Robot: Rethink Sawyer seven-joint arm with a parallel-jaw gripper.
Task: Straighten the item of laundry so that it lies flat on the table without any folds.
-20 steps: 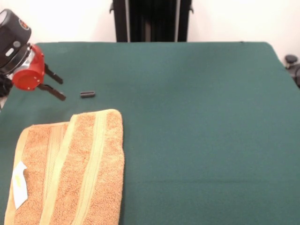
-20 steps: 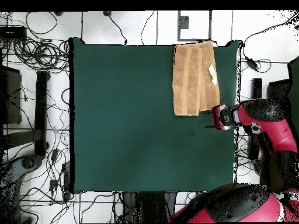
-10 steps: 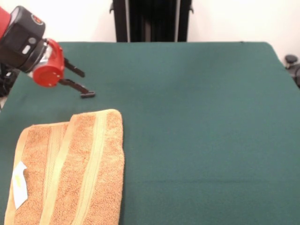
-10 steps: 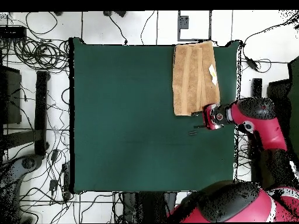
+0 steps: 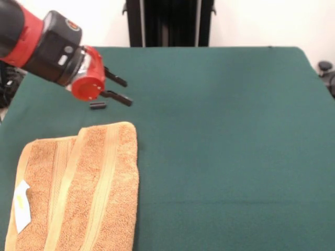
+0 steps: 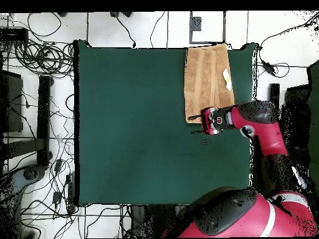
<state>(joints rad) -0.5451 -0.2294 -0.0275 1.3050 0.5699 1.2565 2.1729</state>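
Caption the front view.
Open red-and-black gripper hovers beyond folded tan-orange terry towel on dark green felt table.

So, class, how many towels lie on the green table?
1: the towel lies folded at the table's near left corner in the front view; nothing else looks like laundry.

The tan-orange terry towel (image 5: 78,188) lies at a corner of the dark green tabletop (image 5: 225,136), folded lengthwise so 1 layer overlaps another at a slant. Smooth paler stripe bands run along its length. A small white care tag (image 5: 21,206) sits near its outer long edge. In the overhead view the towel (image 6: 209,84) reaches the tabletop's edge.
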